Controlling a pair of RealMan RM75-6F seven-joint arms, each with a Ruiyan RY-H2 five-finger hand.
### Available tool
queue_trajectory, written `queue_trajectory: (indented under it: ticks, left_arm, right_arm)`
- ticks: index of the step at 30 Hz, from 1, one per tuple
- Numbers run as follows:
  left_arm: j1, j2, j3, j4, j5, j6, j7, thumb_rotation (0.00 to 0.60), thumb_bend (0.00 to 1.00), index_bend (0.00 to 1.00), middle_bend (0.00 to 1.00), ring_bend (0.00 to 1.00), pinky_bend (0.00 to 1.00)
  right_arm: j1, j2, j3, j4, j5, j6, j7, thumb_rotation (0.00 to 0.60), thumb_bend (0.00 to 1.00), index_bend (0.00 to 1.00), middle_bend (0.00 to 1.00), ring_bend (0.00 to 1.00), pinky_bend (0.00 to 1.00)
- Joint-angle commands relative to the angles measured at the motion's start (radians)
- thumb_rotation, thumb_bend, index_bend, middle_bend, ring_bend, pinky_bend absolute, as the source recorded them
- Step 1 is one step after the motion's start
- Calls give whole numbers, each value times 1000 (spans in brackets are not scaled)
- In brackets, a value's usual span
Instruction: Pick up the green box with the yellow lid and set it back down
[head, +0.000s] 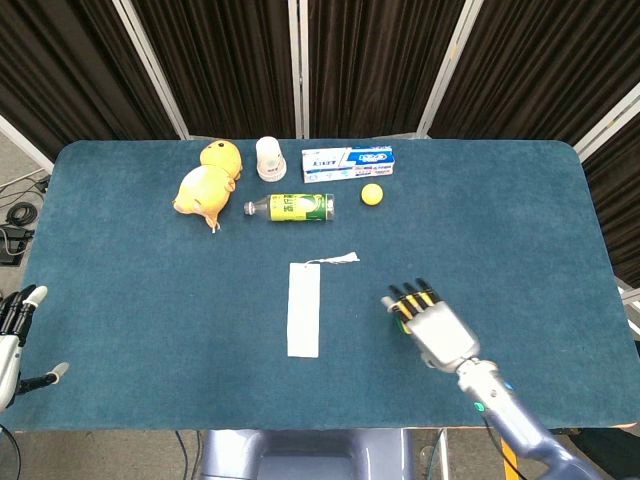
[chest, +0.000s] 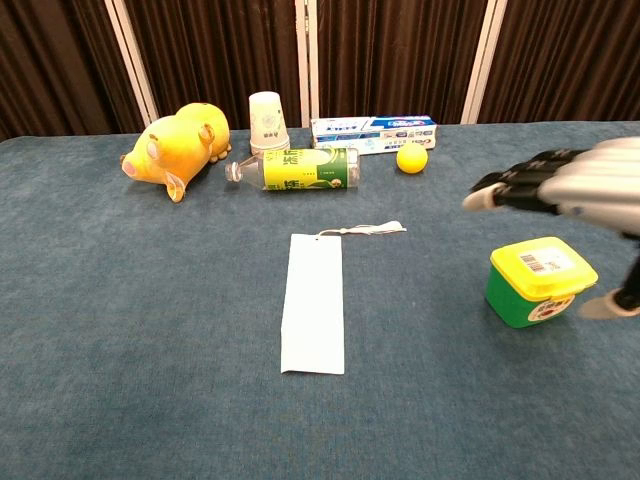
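Note:
The green box with the yellow lid (chest: 540, 281) stands on the blue table at the right of the chest view. My right hand (chest: 572, 184) hovers just above it, fingers stretched out over the lid and not touching it. Its thumb hangs low beside the box's right side. In the head view the right hand (head: 436, 329) covers the box almost completely. My left hand (head: 17, 338) rests off the table's front left corner, fingers apart and holding nothing.
A white paper strip (head: 304, 308) with a string lies left of the box. At the back are a yellow pig toy (head: 207, 186), a paper cup (head: 270, 158), a toothpaste box (head: 348, 162), a lying green bottle (head: 295, 207) and a yellow ball (head: 372, 194).

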Motion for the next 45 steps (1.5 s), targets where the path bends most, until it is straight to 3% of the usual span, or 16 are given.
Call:
queue_trajectory:
  ticks: [1,8,14,17,21,26,31,36,42,45]
  left_arm:
    - [-5,-5,-6,5,-15,-8,8,600,0,0,0,0,0]
    - [-18,-16,-6,11,-38,-38,17,600,0,0,0,0,0]
    - [-23,-20,-3,15,-46,-49,22,600,0,0,0,0,0]
    - [-24,-19,-5,15,-48,-48,20,600,0,0,0,0,0]
    - [-23,-16,-5,13,-50,-46,15,600,0,0,0,0,0]
    - [-23,-13,-3,11,-48,-46,9,600,0,0,0,0,0]
    - [-23,-11,-1,10,-46,-44,6,600,0,0,0,0,0]
    - [-25,-11,1,8,-45,-46,7,600,0,0,0,0,0]
    - [-25,-10,4,6,-41,-45,6,600,0,0,0,0,0]
    - [-26,-8,7,3,-36,-47,1,600,0,0,0,0,0]
  right_arm:
    - [70,-91,-7,51,109,-43,-132,600,68,0,0,0,0]
    - [148,-202,-48,144,238,-5,-324,600,85,0,0,0,30]
    - [207,-296,-82,262,295,51,-455,600,113,0,12,0,178]
    - [221,-317,-100,299,308,69,-475,600,126,0,90,13,292]
    - [238,-324,-136,341,265,86,-500,600,175,75,212,136,413]
    - [245,-336,-173,374,222,119,-531,600,399,292,456,381,647]
    - [244,-326,-189,379,139,154,-497,600,532,370,527,468,697]
    - [239,-282,-181,342,85,169,-396,600,549,372,536,478,698]
    - [237,-214,-152,293,-13,170,-145,600,552,376,535,477,697]
    - [244,-168,-138,270,-73,142,63,600,552,378,527,477,693]
